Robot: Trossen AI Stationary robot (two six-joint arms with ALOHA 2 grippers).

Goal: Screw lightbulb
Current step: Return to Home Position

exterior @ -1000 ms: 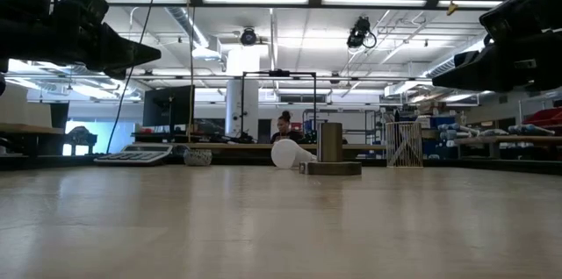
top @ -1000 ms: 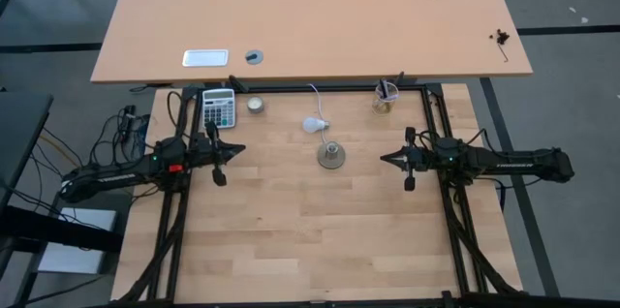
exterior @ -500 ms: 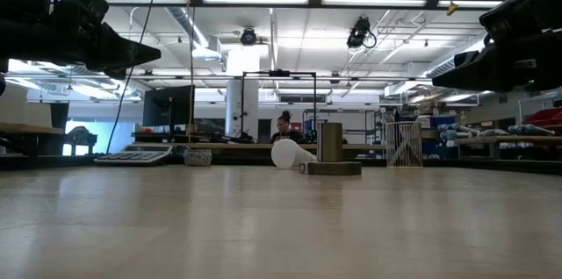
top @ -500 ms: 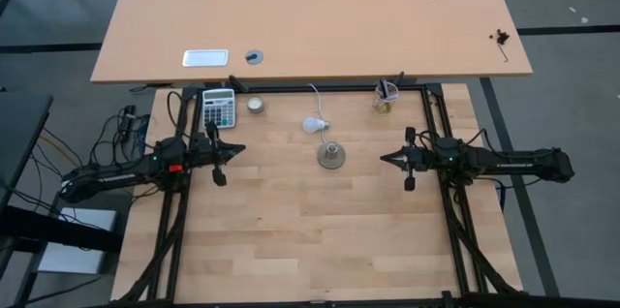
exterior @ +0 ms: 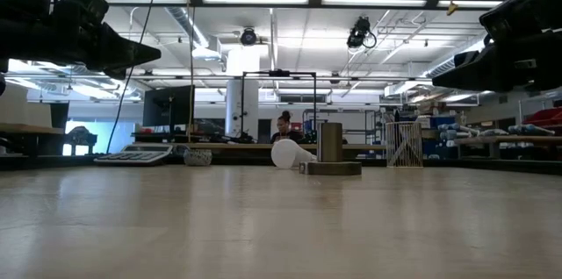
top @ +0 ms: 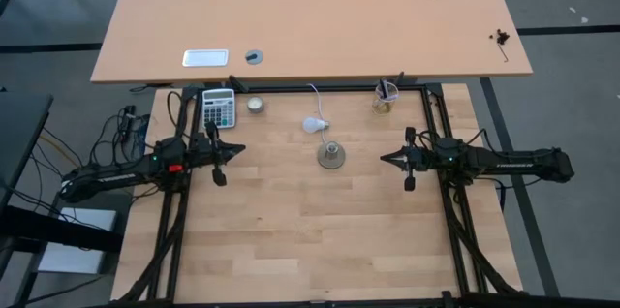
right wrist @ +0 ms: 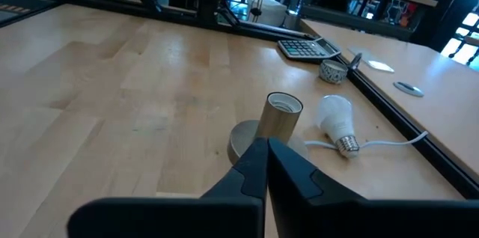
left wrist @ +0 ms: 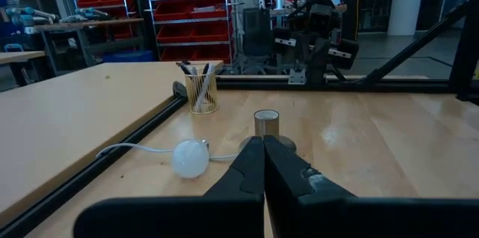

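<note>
The white lightbulb [top: 311, 125] lies on its side on the table just beyond the round socket base [top: 331, 156], whose upright brass socket [right wrist: 278, 120] stands empty; the bulb's grey screw end [right wrist: 348, 146] points to the right. Both also show in the left wrist view: the bulb [left wrist: 190, 158] and the socket [left wrist: 266, 123]. My left gripper [top: 239, 149] hovers shut at the table's left, pointing toward the socket. My right gripper [top: 385, 159] hovers shut at the right, also pointing toward it. Neither touches anything.
A thin white cord [top: 317, 100] runs from the socket base toward the far edge. A calculator [top: 219, 107] and a small round tin [top: 255, 105] sit far left; a wire pen cup [top: 387, 96] far right. A black frame [top: 310, 86] borders the table. Bare wood lies near.
</note>
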